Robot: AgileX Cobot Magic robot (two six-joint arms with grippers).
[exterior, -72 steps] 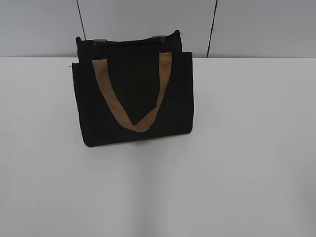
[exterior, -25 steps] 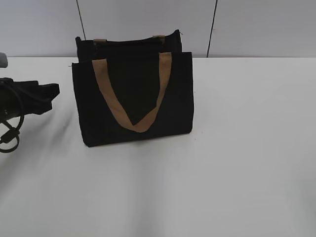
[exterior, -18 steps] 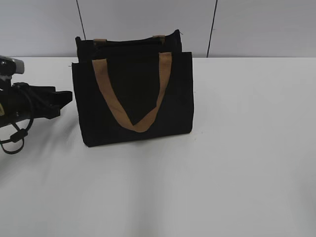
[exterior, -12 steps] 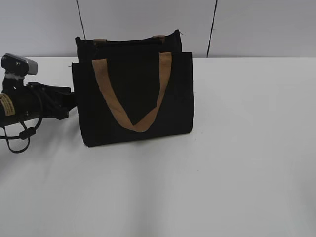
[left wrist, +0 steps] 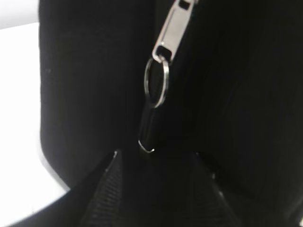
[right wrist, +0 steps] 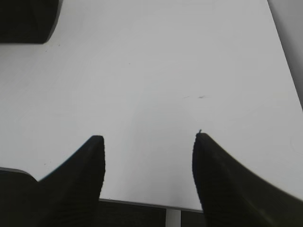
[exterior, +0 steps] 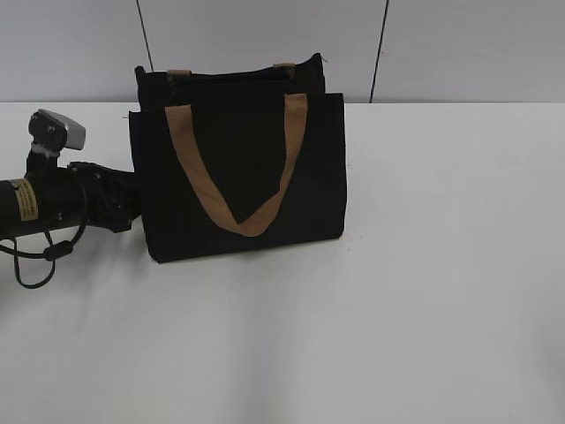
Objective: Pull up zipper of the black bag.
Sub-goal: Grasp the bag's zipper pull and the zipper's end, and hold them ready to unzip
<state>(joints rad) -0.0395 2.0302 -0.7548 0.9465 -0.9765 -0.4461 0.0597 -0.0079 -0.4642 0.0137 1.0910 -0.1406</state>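
One black bag stands upright on the white table, with two tan strap handles — the front one hanging in a V down its face, the rear one showing only as two short stubs at the top edge. One arm is in the exterior view: the left arm reaches in from the left edge, and its left gripper sits against the bag's left side. A small yellow label on the arm carries print too small to read. From the left wrist, two dark fingers stand apart, with one silver zipper pull — slider tab, ring and a lower tab — hanging against the black fabric, its lower tip just between them; whether they touch it cannot be told. The zipper is hidden in the exterior view. The right gripper is not visible in the exterior view; its own camera shows two fingers spread over bare table, and a dark shape, cut off, at the far top-left corner.
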